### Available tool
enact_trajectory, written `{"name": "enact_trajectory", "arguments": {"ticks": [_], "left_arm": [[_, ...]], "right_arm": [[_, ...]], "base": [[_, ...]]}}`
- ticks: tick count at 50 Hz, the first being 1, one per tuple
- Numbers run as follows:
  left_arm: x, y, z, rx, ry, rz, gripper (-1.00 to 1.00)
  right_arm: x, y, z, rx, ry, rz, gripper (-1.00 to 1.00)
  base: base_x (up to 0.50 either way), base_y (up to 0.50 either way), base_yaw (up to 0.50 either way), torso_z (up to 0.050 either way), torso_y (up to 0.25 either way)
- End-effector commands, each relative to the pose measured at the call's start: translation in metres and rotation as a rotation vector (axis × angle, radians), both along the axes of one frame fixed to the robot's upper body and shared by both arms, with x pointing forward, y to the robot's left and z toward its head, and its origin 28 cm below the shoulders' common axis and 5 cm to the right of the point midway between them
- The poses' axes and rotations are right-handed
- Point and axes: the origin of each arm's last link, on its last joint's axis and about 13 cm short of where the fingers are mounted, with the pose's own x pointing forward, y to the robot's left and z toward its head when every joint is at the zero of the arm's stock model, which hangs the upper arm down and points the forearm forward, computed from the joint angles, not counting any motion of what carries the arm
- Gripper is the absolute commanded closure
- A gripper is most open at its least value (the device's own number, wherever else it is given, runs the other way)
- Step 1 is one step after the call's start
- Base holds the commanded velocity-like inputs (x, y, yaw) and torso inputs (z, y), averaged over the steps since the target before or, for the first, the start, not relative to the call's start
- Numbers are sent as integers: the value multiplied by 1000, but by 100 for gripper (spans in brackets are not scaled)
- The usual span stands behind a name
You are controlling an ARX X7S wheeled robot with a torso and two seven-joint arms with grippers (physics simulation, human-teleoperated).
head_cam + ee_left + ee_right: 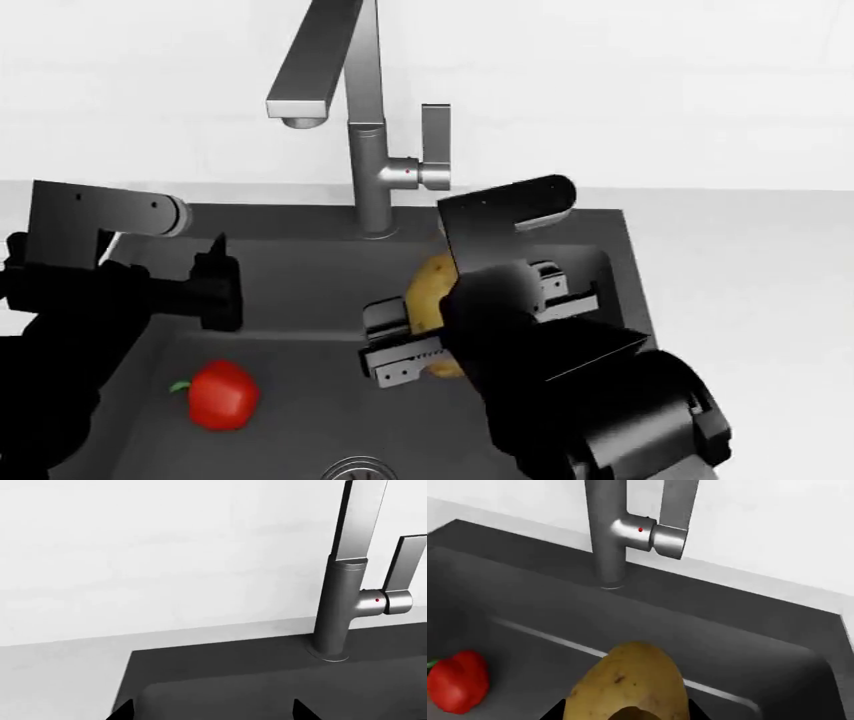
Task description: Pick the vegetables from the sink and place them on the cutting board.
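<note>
Right gripper (424,345) is clamped on the potato (431,300), holding it above the sink (607,250) with its long axis running out past the fingertips toward the faucet (367,150). Left gripper (214,290) hangs parted and empty, the pepper (220,393) on the basin floor just below it. No board in view, so the carry direction can't be told.

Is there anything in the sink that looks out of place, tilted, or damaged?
Nothing is damaged or spilled. The potato stands on end in the right gripper, over the sink; the red bell pepper lies on the sink floor.
</note>
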Motion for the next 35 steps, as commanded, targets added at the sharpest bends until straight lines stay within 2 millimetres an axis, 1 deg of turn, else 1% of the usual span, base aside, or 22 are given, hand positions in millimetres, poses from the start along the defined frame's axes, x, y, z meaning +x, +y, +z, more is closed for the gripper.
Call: {"name": "enact_trajectory", "arguments": {"ticks": [1,4,6,9,12,18,21,26,29,31,35], "left_arm": [[-6,-1,-3,9,18,-20,-100],[-6,-2,-3,10,21,-25,-100],[-7,-6,-3,15,26,-46,-100],[-9,-7,-2,18,32,-63,-100],[-5,-13,2,23,37,-81,-100],[-1,-25,7,77,67,-161,-100],[-3,-32,5,94,103,-190,-100],[-3,-39,-12,236,162,-234,-100],[-5,-41,-17,293,193,-239,-100],[-5,-42,-19,322,222,-241,-100],[-3,-39,-22,325,267,-227,-100]], "right_arm": [[-31,-15,65,87,-160,5,100],[-34,-22,76,113,-212,-17,100],[-35,-31,86,120,-241,-54,100],[-35,-38,94,130,-261,-82,100],[-37,-45,101,136,-275,-106,100],[-42,-52,104,136,-285,-122,100],[-44,-55,104,137,-288,-131,100],[-49,-57,106,128,-291,-135,100],[-51,-58,107,128,-291,-138,100],[-51,-59,107,131,-292,-142,100],[-53,-60,107,133,-294,-142,100]], "base": [[0,0,0,0,0],[0,0,0,0,0],[0,0,0,0,0],[0,0,0,0,0],[0,0,0,0,0],[0,0,0,0,0],[0,0,0,0,0],[0,0,0,0,0],[0,0,0,0,0],[0,0,0,0,0],[0,0,0,0,0]]}}
